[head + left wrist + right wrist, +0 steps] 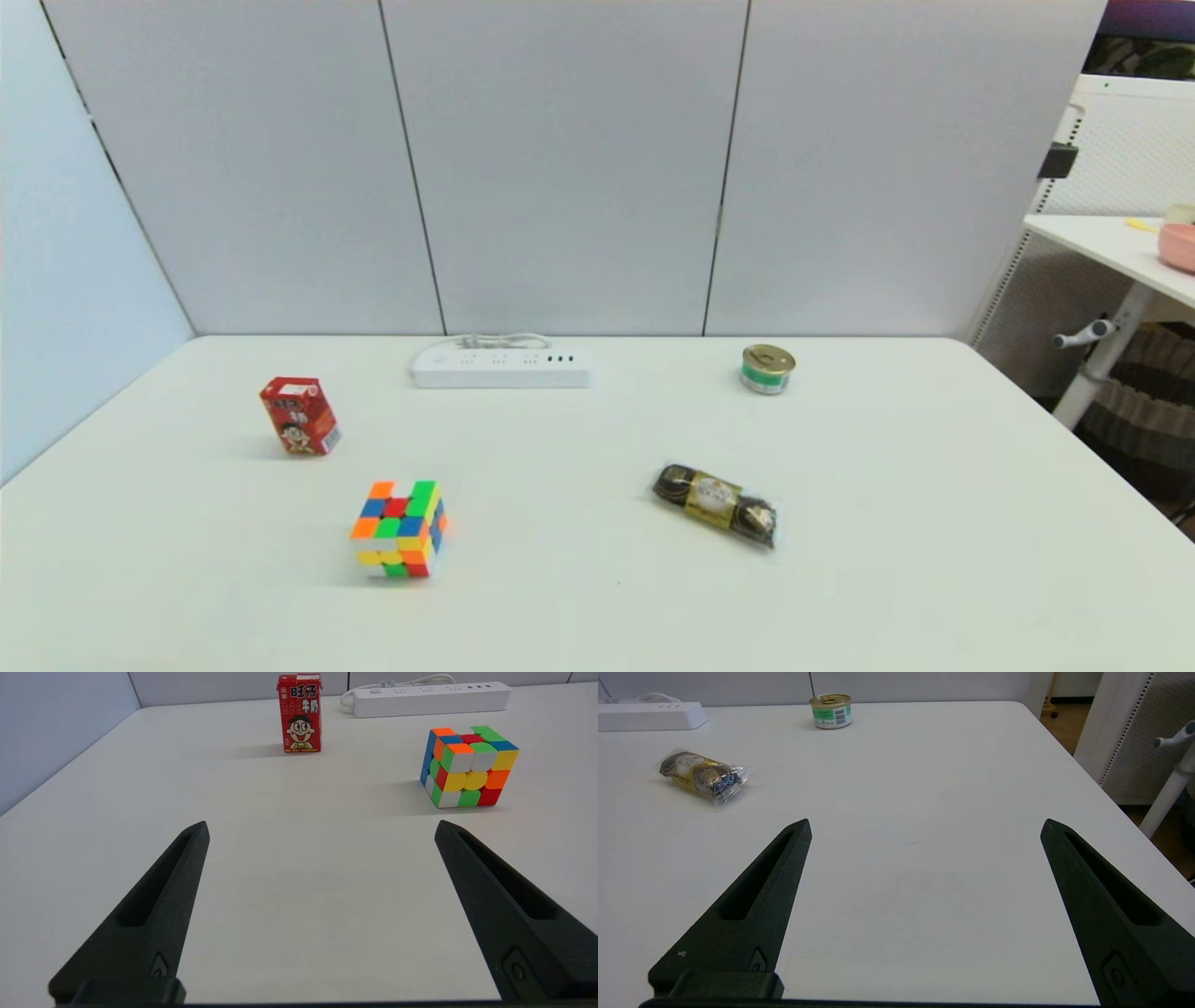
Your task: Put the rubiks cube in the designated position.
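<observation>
The rubiks cube sits on the white table, front left of centre, its bright scrambled squares facing up. The left wrist view shows the rubiks cube ahead of the left gripper and off to one side, well apart from it. That gripper stands open over bare tabletop with nothing between its fingers. My right gripper is open too, above bare table near the right side. Neither arm appears in the head view. The designated position has no mark that I can see.
A red drink carton stands behind the cube. A white power strip lies at the back edge, a small tin can at the back right, and a wrapped chocolate pack right of centre. Grey panels wall the table.
</observation>
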Tool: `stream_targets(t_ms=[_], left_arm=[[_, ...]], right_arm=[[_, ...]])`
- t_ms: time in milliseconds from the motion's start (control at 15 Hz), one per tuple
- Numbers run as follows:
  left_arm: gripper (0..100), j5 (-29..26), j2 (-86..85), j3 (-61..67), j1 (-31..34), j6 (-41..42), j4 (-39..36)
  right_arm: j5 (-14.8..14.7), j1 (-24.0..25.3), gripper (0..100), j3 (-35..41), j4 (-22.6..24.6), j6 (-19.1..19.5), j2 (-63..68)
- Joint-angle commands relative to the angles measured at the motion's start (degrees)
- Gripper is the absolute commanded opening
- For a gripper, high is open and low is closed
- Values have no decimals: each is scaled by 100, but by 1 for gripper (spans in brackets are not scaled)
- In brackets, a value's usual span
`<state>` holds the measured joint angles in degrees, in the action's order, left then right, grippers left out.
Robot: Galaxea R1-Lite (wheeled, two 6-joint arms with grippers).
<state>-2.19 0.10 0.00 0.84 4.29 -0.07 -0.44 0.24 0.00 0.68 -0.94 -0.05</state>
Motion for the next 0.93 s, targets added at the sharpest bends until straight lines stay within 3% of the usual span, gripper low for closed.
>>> stream_targets(t_ms=[67,933], left_arm=[[100,0,-1,0,4,2,-1],[100,17,25,-26,-5,-7,25]], right_arm=[[0,2,100,0,2,-3,5],[0,2,100,0,2,-3,5]])
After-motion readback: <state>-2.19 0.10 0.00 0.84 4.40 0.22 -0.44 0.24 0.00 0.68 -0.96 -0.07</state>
